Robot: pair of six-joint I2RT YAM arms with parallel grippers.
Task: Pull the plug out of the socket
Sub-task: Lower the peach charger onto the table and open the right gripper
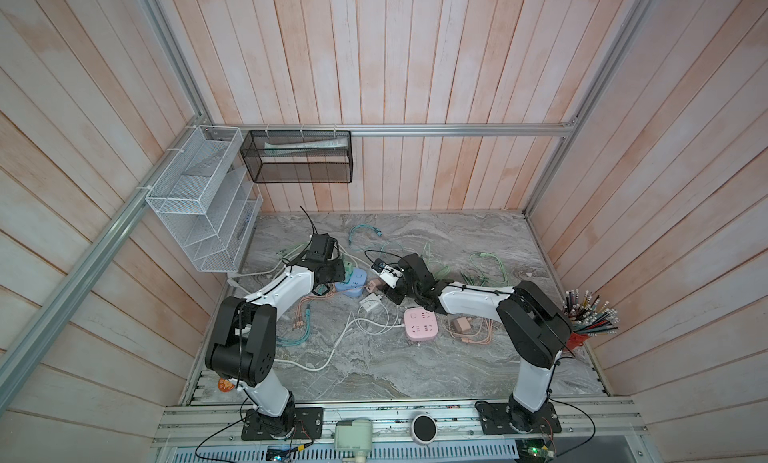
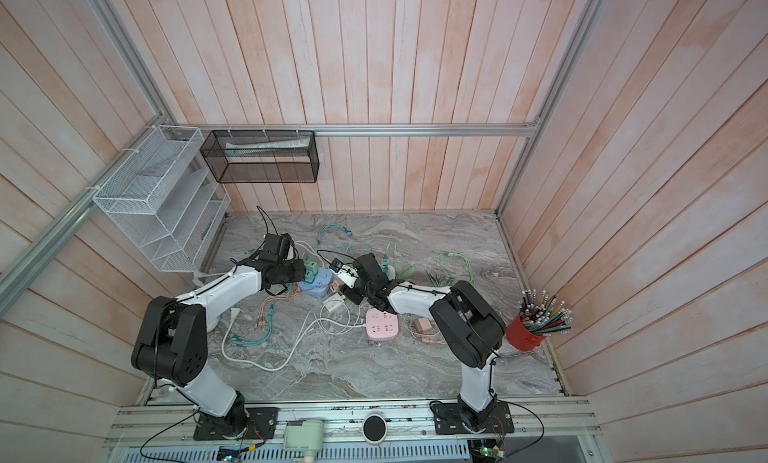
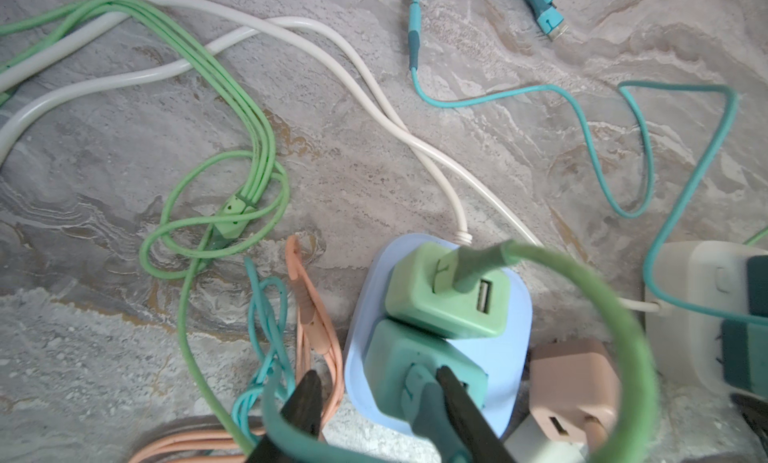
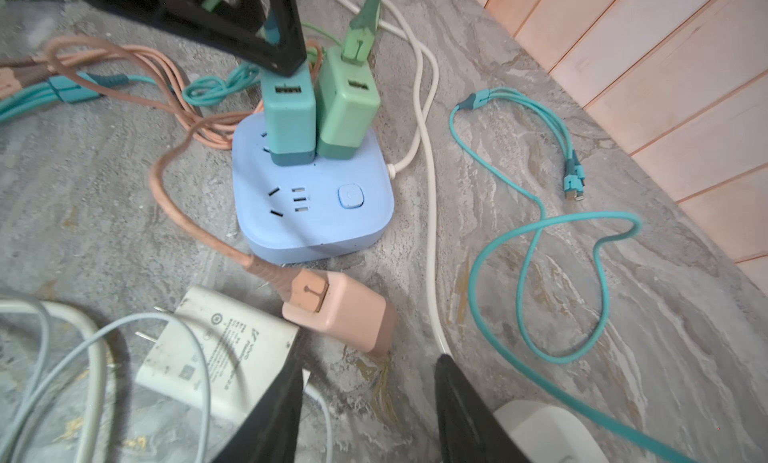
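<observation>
The pink plug (image 4: 345,311) lies on its side just beside the blue socket (image 4: 324,215), a little ahead of my right gripper (image 4: 368,402), whose jaws are spread and empty. My left gripper (image 3: 378,382) straddles the teal cable (image 3: 415,394) atop the teal plug (image 3: 395,353).

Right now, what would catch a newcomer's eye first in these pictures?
The blue socket block mid-table, with a teal charger and a green charger plugged in upright. The left gripper straddles the teal cable atop the teal charger, while the right gripper hangs open by a loose pink charger. Coloured cables sprawl across the marble table.
</observation>
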